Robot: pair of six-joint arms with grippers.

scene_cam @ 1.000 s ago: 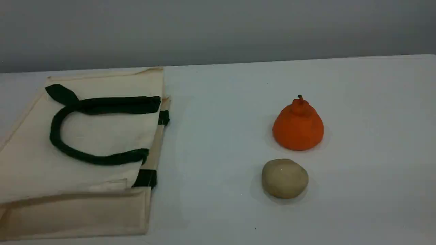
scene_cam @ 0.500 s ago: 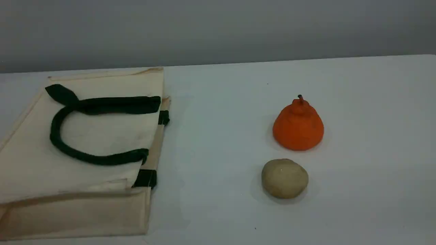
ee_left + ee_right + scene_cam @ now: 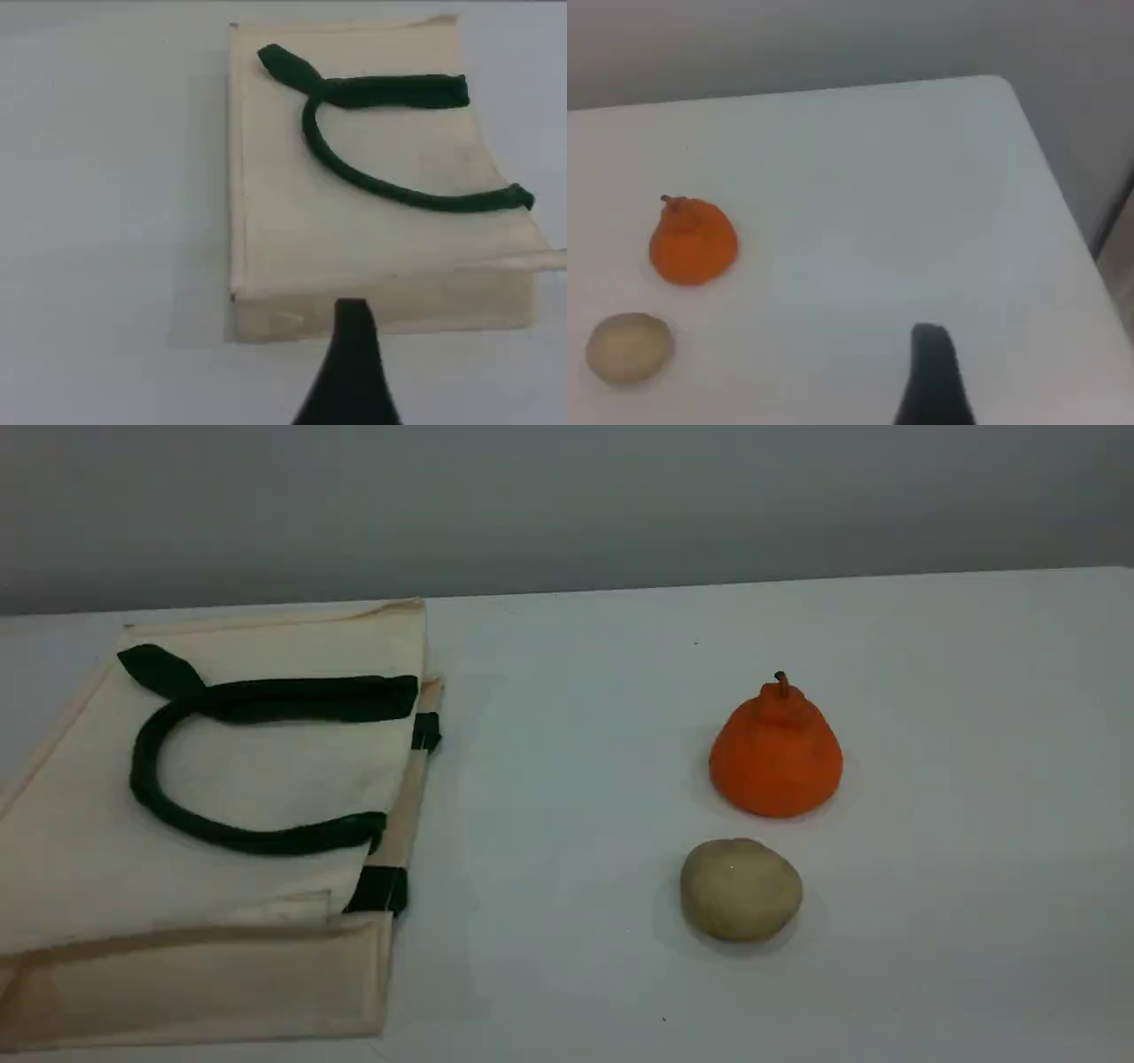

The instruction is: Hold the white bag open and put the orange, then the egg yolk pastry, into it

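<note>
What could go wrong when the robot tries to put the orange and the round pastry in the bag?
1. The bag lies flat and closed with its handle lying on top, so a gripper may pinch both layers and not open it.
2. The orange is wide and tapers upward, so it might slip out of a grip.
3. The pastry sits close in front of the orange, so reaching for the orange could knock it rolling.

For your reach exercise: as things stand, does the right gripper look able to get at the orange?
Probably yes. The orange stands alone on the table, apart from the beige ball, with nothing between it and the right gripper.
</note>
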